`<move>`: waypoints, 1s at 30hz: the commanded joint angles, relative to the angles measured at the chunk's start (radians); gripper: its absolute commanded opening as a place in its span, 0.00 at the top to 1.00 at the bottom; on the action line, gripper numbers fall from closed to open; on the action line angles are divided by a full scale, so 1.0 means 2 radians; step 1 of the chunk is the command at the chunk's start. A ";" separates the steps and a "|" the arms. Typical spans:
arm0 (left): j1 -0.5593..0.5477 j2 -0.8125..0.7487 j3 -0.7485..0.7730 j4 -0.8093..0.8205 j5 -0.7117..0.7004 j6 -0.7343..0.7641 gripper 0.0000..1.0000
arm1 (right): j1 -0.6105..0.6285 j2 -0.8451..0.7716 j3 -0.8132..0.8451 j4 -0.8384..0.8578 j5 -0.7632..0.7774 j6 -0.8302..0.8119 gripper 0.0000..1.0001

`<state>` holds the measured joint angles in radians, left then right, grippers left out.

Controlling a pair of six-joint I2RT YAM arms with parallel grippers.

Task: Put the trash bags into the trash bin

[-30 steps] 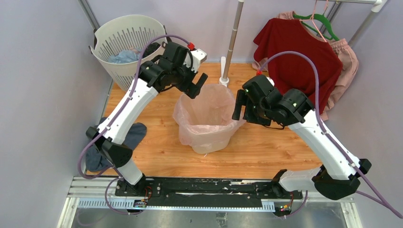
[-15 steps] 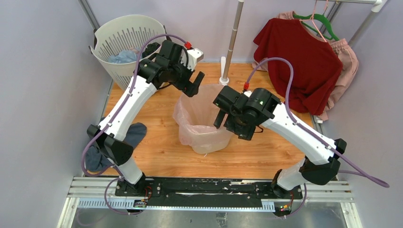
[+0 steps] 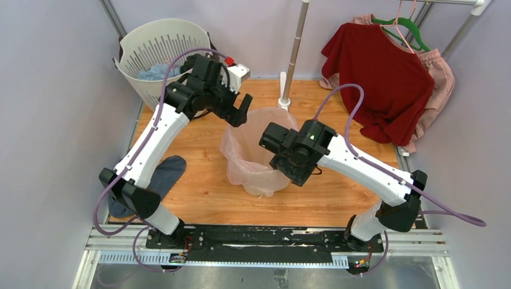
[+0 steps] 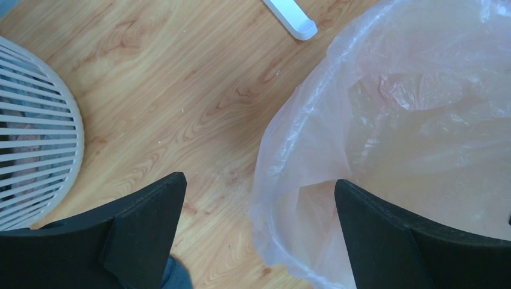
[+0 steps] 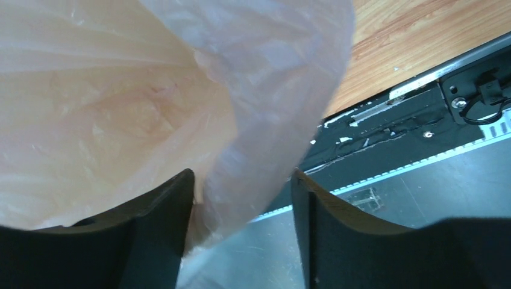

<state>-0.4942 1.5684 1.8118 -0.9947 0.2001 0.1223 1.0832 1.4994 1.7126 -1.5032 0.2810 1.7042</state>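
Two grippers are up by the pink bag. The right gripper (image 3: 276, 150) reaches over the bag's right edge. In the right wrist view, that gripper (image 5: 241, 180) has its two black fingers (image 5: 150, 235) standing apart, and a fold of the thin plastic hangs down between them. The jaws are not squeezed tight on the fold; a gap still shows.

The left gripper (image 3: 239, 112) is spread wide and holds nothing. It hangs over the bag's back left edge. In its own view (image 4: 259, 180) one finger is above the wood floor (image 4: 150, 90) and the other is above the bag's rim.

The trash bag (image 3: 253, 159) stands in the middle of the floor with its mouth facing up. It is crinkly and see-through (image 4: 416, 120). It sits in the trash bin (image 3: 262, 188), with its top pulled out and down over the bin's sides, so the bin shows only as a pale shape through the plastic.

Both arms are white with purple cables. The left arm (image 3: 153, 141) bends up from the left, and the right arm (image 3: 367, 168) bends in from the right. They are bolted to a black rail (image 3: 241, 238) at the near edge.

Behind the left arm is a round white basket (image 3: 158, 45) with slots, and blue cloth (image 3: 155, 72) lies inside it. A blue-grey cloth (image 3: 166, 171) lies on the floor by the left arm. At the back right, a red shirt (image 3: 376, 72) hangs on a green hanger (image 3: 402, 25), with a pink garment (image 3: 438, 78) behind it. A pale pole (image 3: 295, 48) stands just behind the bag.
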 commanded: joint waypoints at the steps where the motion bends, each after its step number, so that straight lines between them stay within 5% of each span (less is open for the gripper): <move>1: 0.008 -0.024 -0.011 0.013 0.013 -0.004 0.00 | 0.006 0.017 -0.012 -0.012 0.034 0.035 0.41; 12: 0.013 -0.046 -0.040 0.013 -0.004 -0.007 0.00 | -0.032 0.052 0.040 -0.005 0.060 -0.052 1.00; 21: 0.013 -0.081 -0.053 0.013 -0.006 -0.017 0.00 | -0.080 0.085 0.088 -0.008 0.063 -0.171 1.00; 30: 0.014 -0.113 -0.051 0.007 0.003 -0.029 0.00 | -0.174 0.082 0.099 0.071 0.029 -0.428 1.00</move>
<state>-0.4736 1.3651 1.7031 -0.9756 0.1909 0.0875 0.8040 1.6840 1.9057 -1.4498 0.3603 1.1248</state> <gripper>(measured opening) 0.997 0.020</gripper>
